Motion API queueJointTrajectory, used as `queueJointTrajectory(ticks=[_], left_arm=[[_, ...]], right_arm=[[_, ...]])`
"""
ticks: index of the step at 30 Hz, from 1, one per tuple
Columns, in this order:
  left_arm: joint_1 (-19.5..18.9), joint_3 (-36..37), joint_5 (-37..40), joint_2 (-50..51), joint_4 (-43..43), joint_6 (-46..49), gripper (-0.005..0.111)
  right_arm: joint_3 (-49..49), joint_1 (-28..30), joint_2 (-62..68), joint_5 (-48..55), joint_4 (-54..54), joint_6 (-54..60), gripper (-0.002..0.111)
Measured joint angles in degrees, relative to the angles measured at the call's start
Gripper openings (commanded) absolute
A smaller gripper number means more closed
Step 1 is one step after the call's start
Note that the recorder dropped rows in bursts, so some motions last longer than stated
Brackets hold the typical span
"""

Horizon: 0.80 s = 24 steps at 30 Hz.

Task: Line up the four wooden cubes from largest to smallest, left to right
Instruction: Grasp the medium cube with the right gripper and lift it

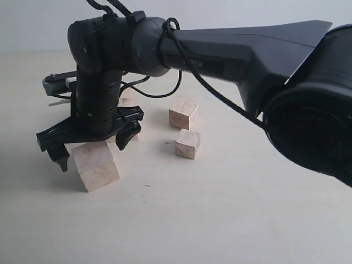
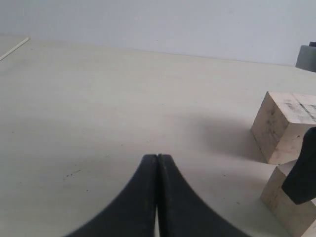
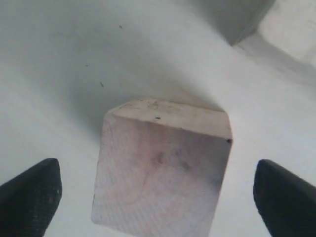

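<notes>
Background: plain whitish wall (image 1: 33,22) behind a pale, matte surface (image 1: 247,220); only the far edge of the surface is in frame.

Right arm: reaches across from the right side toward the left side. The right gripper (image 1: 92,153) hangs low over cube A (image 1: 96,165), spread wide. The right wrist view shows one finger on each side of the cube with a clear gap at both, so nothing is grasped. Cube A rests flat on the surface and is the closest of the four to the near edge.

Cube B (image 1: 127,100): mostly hidden behind the right gripper, just beyond cube A toward the far edge; its size is hard to judge.

Cube C (image 1: 183,113) and cube D (image 1: 188,144): further toward the right edge, near each other but apart. C lies closer to the far edge and D closer to the near edge. D looks the smaller of the two.

Left gripper (image 2: 157,160): clenched, the two fingers pressed tip to tip, hovering well above bare surface. In the exterior view it is out of frame.

The left wrist view shows two cubes close together. The pencil-marked cube (image 2: 284,126) carries dark scribbles on its top face. The nearer cube (image 2: 279,210) is partly covered by a black gripper finger (image 2: 303,168). Matching these to A–D is not certain.
</notes>
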<state>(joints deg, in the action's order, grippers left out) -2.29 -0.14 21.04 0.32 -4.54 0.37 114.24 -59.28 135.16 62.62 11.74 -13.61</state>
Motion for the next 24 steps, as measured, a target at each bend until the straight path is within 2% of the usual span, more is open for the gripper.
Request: queueJointTrajectory(ticks=[7, 14, 20, 22, 24], left_arm=[[0.0, 0.0, 0.0, 0.0, 0.0, 0.0, 0.0], [0.0, 0.0, 0.0, 0.0, 0.0, -0.4, 0.0], [0.0, 0.0, 0.0, 0.0, 0.0, -0.4, 0.0], [0.0, 0.0, 0.0, 0.0, 0.0, -0.4, 0.0], [0.0, 0.0, 0.0, 0.0, 0.0, -0.4, 0.0]], right_arm=[[0.0, -0.4, 0.0, -0.3, -1.5, 0.1, 0.092], [0.0, -3.5, 0.0, -1.2, -7.0, -1.8, 0.092], [0.0, -3.3, 1.4, 0.7, -8.5, -3.8, 0.092], [0.0, -3.3, 2.5, 0.8, -8.5, -3.8, 0.086], [0.0, -3.3, 3.0, 0.9, -8.5, -3.8, 0.073]])
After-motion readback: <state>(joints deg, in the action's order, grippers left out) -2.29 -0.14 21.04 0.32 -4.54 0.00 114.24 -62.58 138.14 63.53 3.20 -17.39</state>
